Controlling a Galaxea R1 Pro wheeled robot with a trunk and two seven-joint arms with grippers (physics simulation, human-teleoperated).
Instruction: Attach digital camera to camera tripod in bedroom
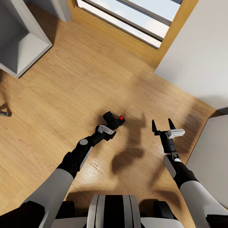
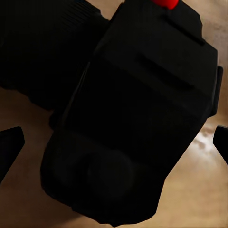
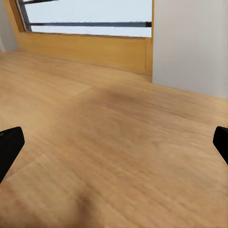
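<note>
The digital camera (image 1: 114,118), a chunky black body with a red button (image 1: 121,117), is low over the light wood floor in the middle of the head view. My left gripper (image 1: 110,126) reaches it from my side. In the left wrist view the camera (image 2: 137,109) bulks large between the two fingertips (image 2: 10,145), which stand wide apart, so the gripper (image 2: 114,145) is open around it. My right gripper (image 1: 161,124) hovers open over bare floor to the camera's right, nothing between its fingers (image 3: 114,147). The camera tripod is out of view.
A white open shelf unit (image 1: 22,47) stands at the far left. A wood-framed window (image 1: 126,19) runs along the back. White wall panels (image 1: 196,47) close off the right side. A grey leg end (image 1: 4,112) pokes in at the left edge; I cannot tell what it belongs to.
</note>
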